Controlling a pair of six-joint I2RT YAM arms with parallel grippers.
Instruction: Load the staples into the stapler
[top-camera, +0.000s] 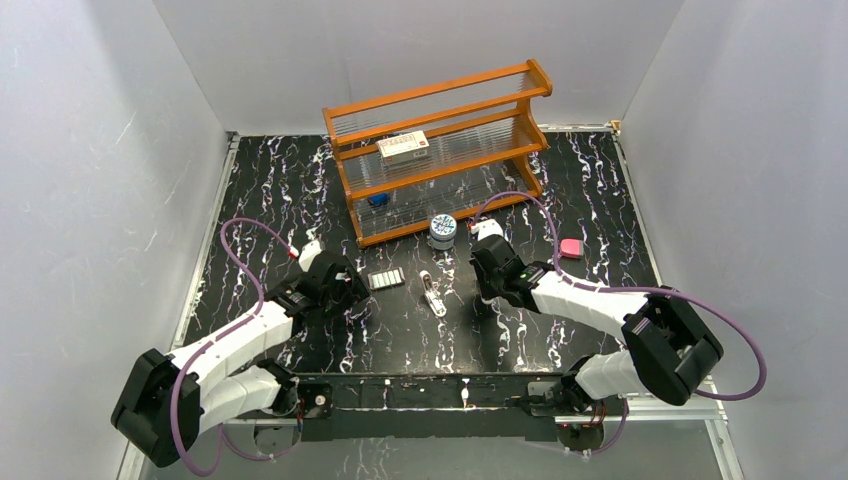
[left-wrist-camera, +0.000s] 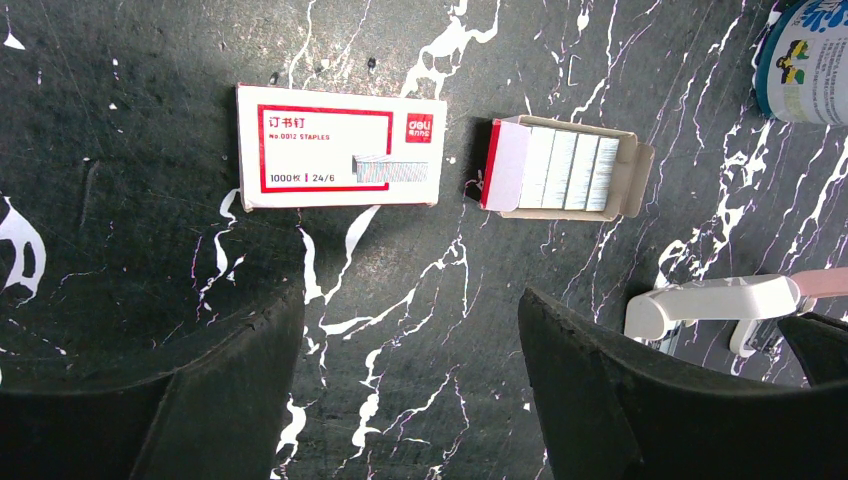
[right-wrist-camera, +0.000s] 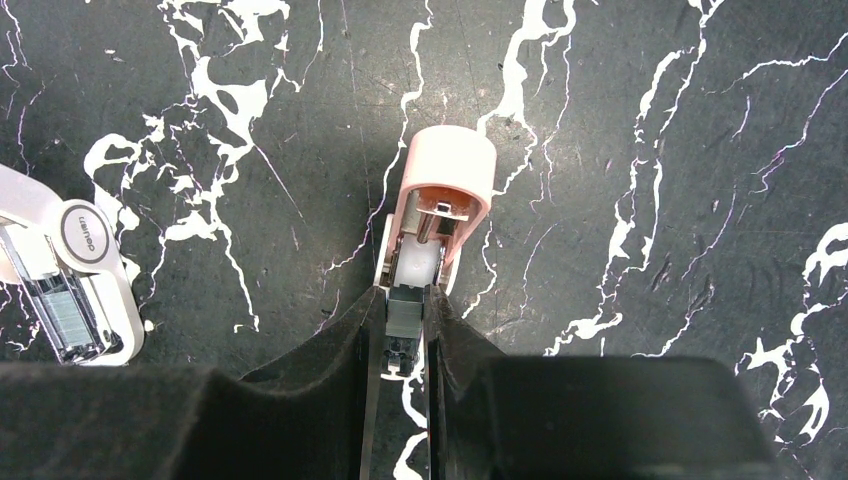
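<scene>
The staples are grey strips lying in an open cardboard tray with a red end; the top view shows them too. The white stapler lies open on the black marble table between the arms. It is at the lower right in the left wrist view and at the left edge in the right wrist view, silver channel up. My left gripper is open and empty, hovering near the tray. My right gripper is shut on a grey staple strip at the channel of a peach-coloured mini stapler resting on the table.
A closed red-and-white staple box lies left of the tray. A small round can stands behind the stapler. An orange rack at the back holds a larger red-and-white box. A pink object lies at the right.
</scene>
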